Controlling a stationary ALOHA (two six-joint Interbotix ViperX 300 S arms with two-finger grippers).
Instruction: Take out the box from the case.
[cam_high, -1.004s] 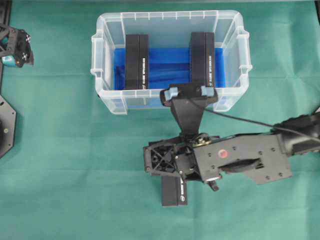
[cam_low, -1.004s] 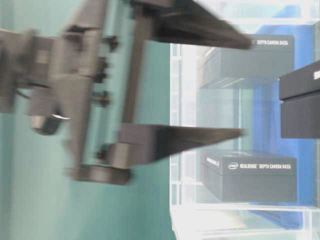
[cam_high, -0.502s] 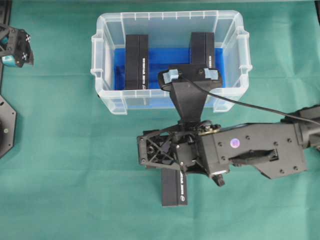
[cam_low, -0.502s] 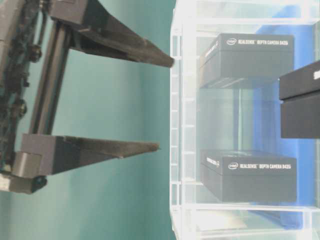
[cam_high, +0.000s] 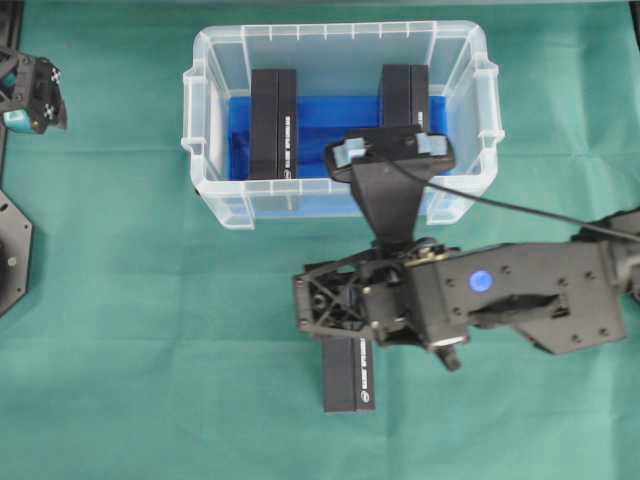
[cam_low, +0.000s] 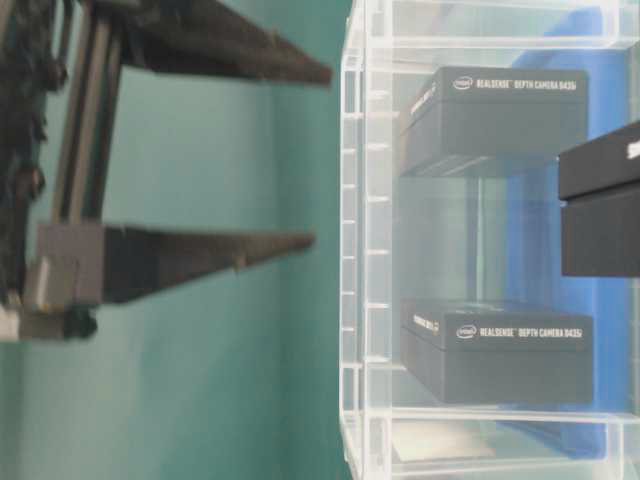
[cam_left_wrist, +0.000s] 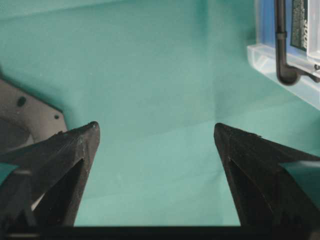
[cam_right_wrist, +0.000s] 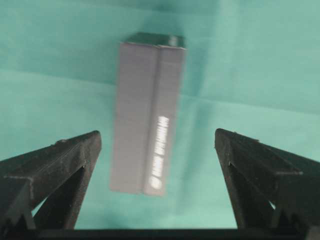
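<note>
1. Black box (cam_right_wrist: 147, 115) on the green cloth (cam_high: 120, 330): already outside the case (cam_high: 205, 165), it lies flat just below the right gripper (cam_right_wrist: 157, 145), its long axis running toward and away from the case in the overhead view.
2. Right gripper: jaws spread wide, holding nothing; in the wrist view the box sits between the two fingers (cam_right_wrist: 55, 165), untouched by either.
3. Case: clear plastic with a blue floor, near the top of the overhead view; the right arm's wrist camera mount (cam_high: 390, 155) overhangs its near rim.
4. Two more black boxes remain inside, the left box (cam_high: 272, 122) and the right box (cam_high: 405, 95), each with its long axis parallel to that of the one on the cloth, well apart from each other.
5. Relation governing the next move (judgement): the right box lies closest to the right arm, directly beyond the near wall from the gripper, but one box is already out, so the gripper only has to rise and withdraw, leaving both boxes in the case.
6. Left gripper (cam_left_wrist: 155, 132): released and empty, parked over bare cloth well left of the case; the farther arm.
7. Room: open cloth surrounds the case; the gap between the two boxes gives finger clearance.
</note>
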